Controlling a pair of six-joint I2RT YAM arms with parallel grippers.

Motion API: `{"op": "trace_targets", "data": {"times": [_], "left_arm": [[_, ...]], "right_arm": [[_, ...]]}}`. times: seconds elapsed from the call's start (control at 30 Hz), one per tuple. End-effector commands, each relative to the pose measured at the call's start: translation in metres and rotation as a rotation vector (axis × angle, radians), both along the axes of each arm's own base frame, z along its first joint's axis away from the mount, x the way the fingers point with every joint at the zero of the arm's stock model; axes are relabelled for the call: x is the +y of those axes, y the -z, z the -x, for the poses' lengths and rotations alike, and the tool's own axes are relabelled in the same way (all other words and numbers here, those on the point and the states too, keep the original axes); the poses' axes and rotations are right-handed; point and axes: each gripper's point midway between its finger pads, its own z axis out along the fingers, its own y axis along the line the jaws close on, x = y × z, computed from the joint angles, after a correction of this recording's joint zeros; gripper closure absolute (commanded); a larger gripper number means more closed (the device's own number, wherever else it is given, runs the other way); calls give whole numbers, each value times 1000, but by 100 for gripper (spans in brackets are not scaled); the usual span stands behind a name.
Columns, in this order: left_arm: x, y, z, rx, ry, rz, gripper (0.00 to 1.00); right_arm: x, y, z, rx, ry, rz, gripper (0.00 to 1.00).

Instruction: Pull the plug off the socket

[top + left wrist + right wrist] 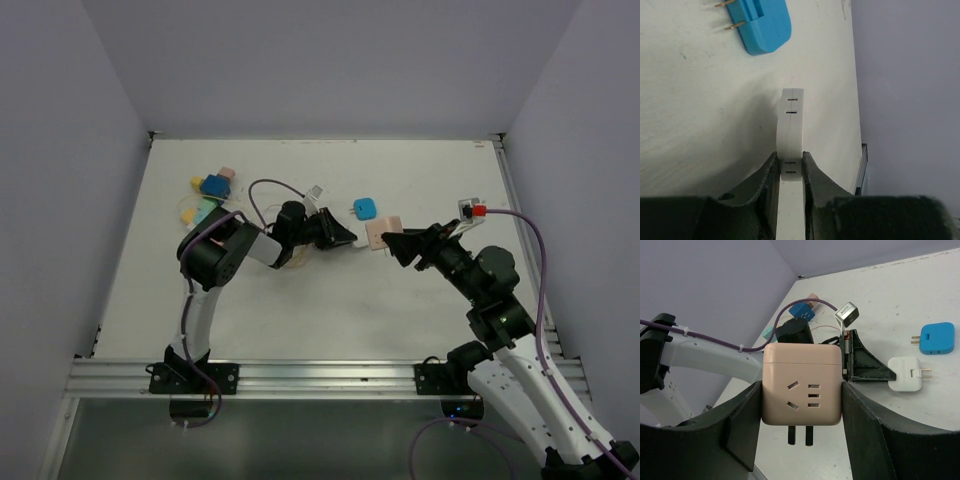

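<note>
At the far left of the bench [300, 320], a heap of small coloured adapters [212, 190] is lying close to the back edge. The left claw [348, 238] is reaching toward the middle, its fingers [816, 180] pressing tight on the flat sides of the white plug [790, 125]. That plug is sitting low over the bench; I cannot tell whether it is resting on it. A blue plug [364, 208] is lying just behind, its brass pins showing. Just right of the white plug, the right claw [390, 243] is holding the pink cube socket [801, 385] at a middling spread, one finger lying flat on each side face. The socket's slotted face is pointing at the wrist camera. The white plug is sitting apart from the socket, a pin showing bare.
</note>
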Motion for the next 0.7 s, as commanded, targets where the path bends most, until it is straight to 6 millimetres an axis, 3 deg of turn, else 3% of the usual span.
{"op": "trace_targets", "data": {"times": [0.0,0.1,0.3,0.43,0.47,0.5,0.57,0.6,0.67], "left_arm": [[3,7,-19,-8,-44,-31,87],[4,15,-22,13,-53,-61,77],[16,16,-27,32,-100,-108,44],[27,13,-25,43,-123,-168,32],[29,11,-24,42,-125,-177,30],[33,5,-23,38,-135,-200,20],[42,-4,-22,22,-150,-251,16],[45,-8,-21,17,-155,-268,6],[51,-16,-20,4,-164,-304,5]], "right_arm": [[-5,-14,-2,-53,27,6,100],[-7,-12,-3,-54,34,12,100],[-9,-10,-5,-53,53,25,100],[-16,-2,-10,-36,92,78,100],[-19,0,-13,-31,108,90,100],[-21,2,-15,-19,124,107,100],[-29,8,-21,-3,169,150,100],[-31,9,-25,0,183,164,100],[-37,13,-30,11,220,204,100]]}}
